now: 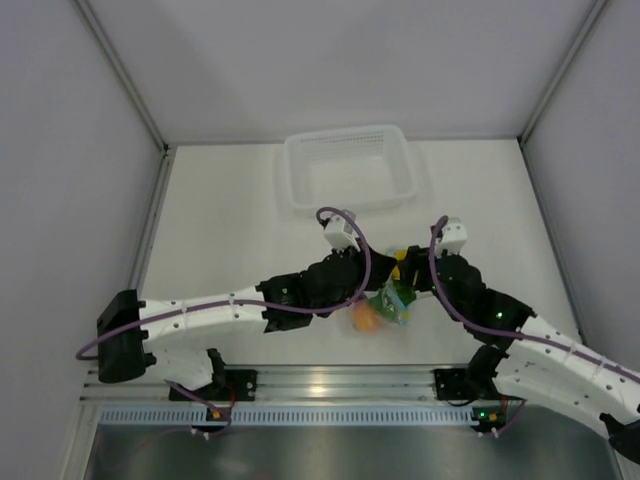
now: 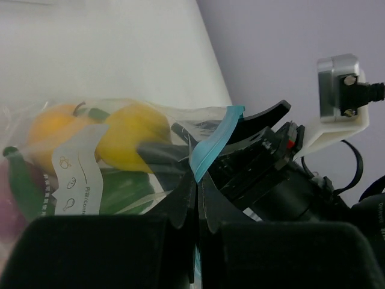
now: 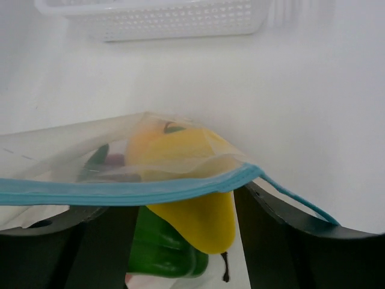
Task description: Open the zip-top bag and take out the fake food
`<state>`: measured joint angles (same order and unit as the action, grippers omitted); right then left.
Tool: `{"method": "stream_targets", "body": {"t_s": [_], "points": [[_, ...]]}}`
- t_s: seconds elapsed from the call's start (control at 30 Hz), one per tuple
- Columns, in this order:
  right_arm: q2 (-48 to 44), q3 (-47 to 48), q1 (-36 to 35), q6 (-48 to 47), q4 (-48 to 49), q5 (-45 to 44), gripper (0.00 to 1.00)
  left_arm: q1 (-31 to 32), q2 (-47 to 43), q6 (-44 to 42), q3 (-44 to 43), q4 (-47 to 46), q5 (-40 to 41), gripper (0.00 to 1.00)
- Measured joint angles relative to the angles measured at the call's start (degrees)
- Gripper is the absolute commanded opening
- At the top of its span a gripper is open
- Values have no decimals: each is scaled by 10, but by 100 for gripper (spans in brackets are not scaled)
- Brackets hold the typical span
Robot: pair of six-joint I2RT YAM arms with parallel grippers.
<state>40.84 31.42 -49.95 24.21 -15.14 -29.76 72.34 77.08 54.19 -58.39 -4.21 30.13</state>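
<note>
The clear zip-top bag [image 1: 392,302] is held off the table between my two grippers. My left gripper [image 1: 374,288] is shut on the bag's light blue zip strip [image 2: 210,144], which runs up out of the closed jaws [image 2: 197,183]. Through the plastic I see a yellow pear [image 2: 135,135], an orange fruit [image 2: 51,129], a green pepper [image 2: 120,189] and a purple piece [image 2: 9,211]. My right gripper [image 1: 410,284] is open [image 3: 180,208], its fingers [image 3: 271,229] spread wide. The zip strip [image 3: 120,191] stretches across them, and the yellow pear [image 3: 198,223] and green pepper [image 3: 162,253] hang between them.
A white mesh basket [image 1: 350,168] stands at the back of the table, beyond the bag; it also shows in the right wrist view [image 3: 156,21]. The enclosure walls stand on the left, right and far sides. The arm bases' rail [image 1: 320,385] runs along the near edge.
</note>
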Motion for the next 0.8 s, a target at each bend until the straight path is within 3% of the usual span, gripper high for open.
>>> {"method": "stream_targets", "body": {"t_s": [0.13, 0.3, 0.63, 0.8], "points": [[-4, 92, 14, -6, -116, -9, 66, 2, -9, 28, 1, -9, -10, 0], [66, 185, 16, -13, -209, -17, 67, 2, -23, 60, 36, -23, 12, 0], [141, 152, 17, -23, -235, 37, 66, 2, -26, 89, 95, -24, 57, 0], [149, 151, 17, -23, -237, 48, 75, 1, -26, 89, 98, -27, 64, 0]]}}
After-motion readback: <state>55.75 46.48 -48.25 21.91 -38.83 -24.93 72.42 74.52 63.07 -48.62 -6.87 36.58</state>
